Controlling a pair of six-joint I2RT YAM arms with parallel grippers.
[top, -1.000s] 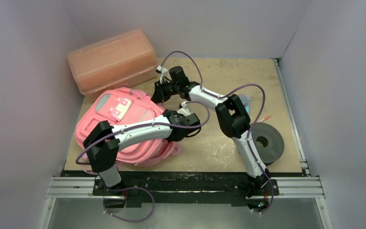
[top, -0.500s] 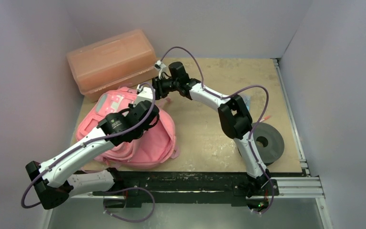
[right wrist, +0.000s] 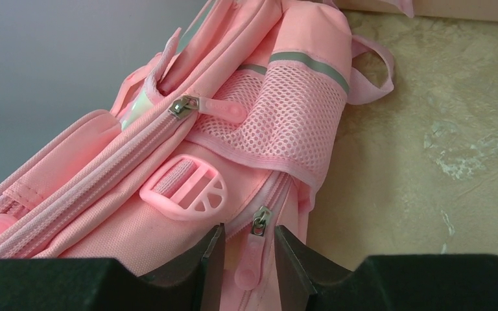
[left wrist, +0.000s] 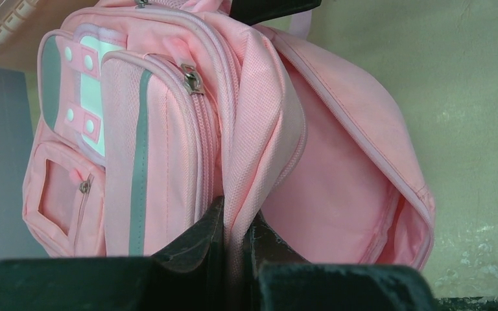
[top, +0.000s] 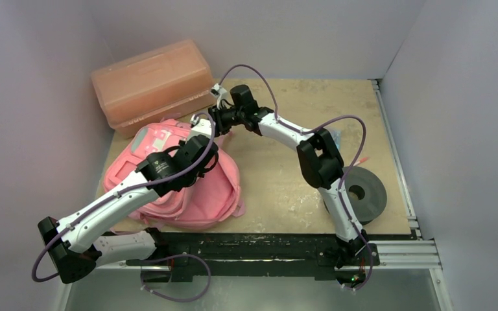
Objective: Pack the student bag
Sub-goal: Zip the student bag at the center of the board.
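The student bag (top: 214, 191) lies flat on the left side of the table (top: 285, 188), at about 9 o'clock. An orange box (top: 152, 81) sits behind it at 11 o'clock.

A second ago the left arm lay across the bag with its jaws wide apart. Now it has swung round, and the left gripper (left wrist: 233, 223) has squeezed together on the pink cloth edge of the bag's big mouth. The mouth is open and you can see the pink inside.

At the bag's 1 o'clock corner, the right gripper (right wrist: 249, 243) has let its jaws go a little wider. They now stand apart, one on each side of a small pink zip pull (right wrist: 248, 262), and do not seem to squeeze it.

Far over at 4 o'clock, a grey roll (top: 363, 191) waits on the table.

I think this means the bag is being held open. One arm can keep the mouth up while the other goes to fetch things to put in. Nothing looks packed yet.
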